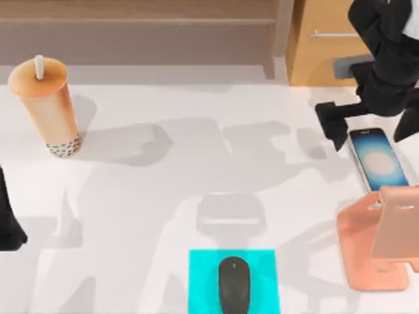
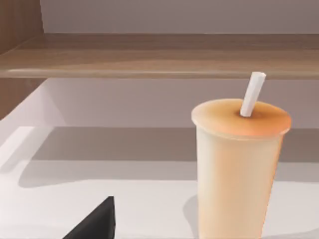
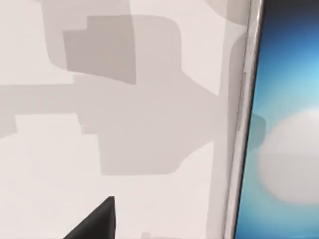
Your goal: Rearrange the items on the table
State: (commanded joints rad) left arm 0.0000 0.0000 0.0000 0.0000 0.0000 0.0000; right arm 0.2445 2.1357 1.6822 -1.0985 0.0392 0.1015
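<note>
Blue-lit and flat, the smartphone (image 1: 378, 159) lies on the white tabletop (image 1: 196, 170) at the right side, its near end touching or slipping behind the salmon phone stand (image 1: 376, 242); the right gripper (image 1: 340, 121) hangs at the phone's far end, and I cannot tell how wide its fingers are; the risk, I judge, is a thin slab giving little to pinch, so a fingertip (image 3: 94, 221) could skid it into the stand. Farther off, the mouse (image 1: 234, 284) sits on the cyan pad (image 1: 203, 281); the bubble-tea cup (image 1: 47, 104) stands upright far left, top-heavy; the left arm (image 1: 10, 226) is parked at the left edge.
</note>
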